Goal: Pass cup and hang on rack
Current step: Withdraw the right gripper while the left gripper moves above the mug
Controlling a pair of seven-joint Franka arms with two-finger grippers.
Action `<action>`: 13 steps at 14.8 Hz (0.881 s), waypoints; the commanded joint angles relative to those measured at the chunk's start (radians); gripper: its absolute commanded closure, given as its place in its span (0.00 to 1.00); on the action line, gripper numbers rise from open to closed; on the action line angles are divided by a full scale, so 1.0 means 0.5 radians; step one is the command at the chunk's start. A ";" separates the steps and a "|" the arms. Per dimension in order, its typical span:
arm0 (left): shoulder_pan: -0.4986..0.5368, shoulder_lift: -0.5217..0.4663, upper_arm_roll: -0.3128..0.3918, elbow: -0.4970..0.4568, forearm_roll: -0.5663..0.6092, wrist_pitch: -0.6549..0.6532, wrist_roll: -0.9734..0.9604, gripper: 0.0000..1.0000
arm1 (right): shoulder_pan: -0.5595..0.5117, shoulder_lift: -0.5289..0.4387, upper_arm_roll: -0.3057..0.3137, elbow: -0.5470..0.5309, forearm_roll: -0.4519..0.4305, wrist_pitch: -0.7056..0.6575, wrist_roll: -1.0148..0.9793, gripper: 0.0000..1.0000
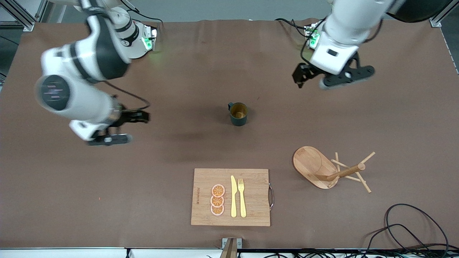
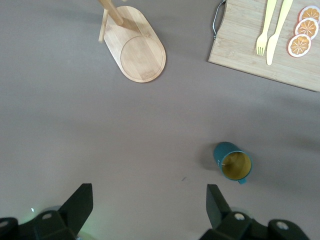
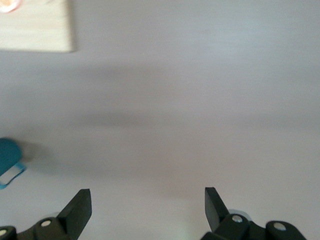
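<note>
The dark teal cup (image 1: 238, 114) stands upright at the table's middle, its tan inside showing and its handle toward the robots' bases. It also shows in the left wrist view (image 2: 233, 163) and at the edge of the right wrist view (image 3: 7, 157). The wooden rack (image 1: 312, 164) sits nearer to the front camera, toward the left arm's end, with its post and pegs (image 1: 347, 172) slanting away from the oval base (image 2: 140, 50). My left gripper (image 1: 324, 79) (image 2: 150, 205) is open and empty over bare table. My right gripper (image 1: 123, 128) (image 3: 148, 207) is open and empty over bare table.
A rectangular cutting board (image 1: 251, 211) (image 2: 250, 45) (image 3: 35, 25) with a yellow knife, a fork and orange slices lies near the front edge. Black cables (image 1: 412, 229) lie at the front corner toward the left arm's end.
</note>
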 commanded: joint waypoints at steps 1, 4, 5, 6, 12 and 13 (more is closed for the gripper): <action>-0.138 0.073 -0.080 0.026 0.190 -0.025 -0.328 0.00 | -0.080 -0.145 0.051 -0.137 -0.153 -0.007 -0.003 0.00; -0.389 0.177 -0.081 0.035 0.353 -0.028 -0.672 0.00 | -0.242 -0.197 0.051 -0.192 -0.160 -0.037 -0.229 0.00; -0.460 0.226 -0.078 0.056 0.375 -0.028 -0.783 0.00 | -0.300 -0.197 0.048 -0.174 -0.160 -0.050 -0.297 0.00; -0.524 0.281 -0.078 0.078 0.381 -0.034 -0.911 0.00 | -0.377 -0.197 0.048 -0.143 -0.160 -0.068 -0.364 0.00; -1.061 0.796 -0.065 0.163 0.917 -0.028 -1.752 0.00 | -0.574 -0.179 0.048 0.114 -0.240 -0.142 -0.512 0.00; -1.132 0.931 -0.059 0.246 1.009 -0.028 -1.908 0.00 | -0.601 -0.176 0.051 0.121 -0.231 -0.175 -0.512 0.00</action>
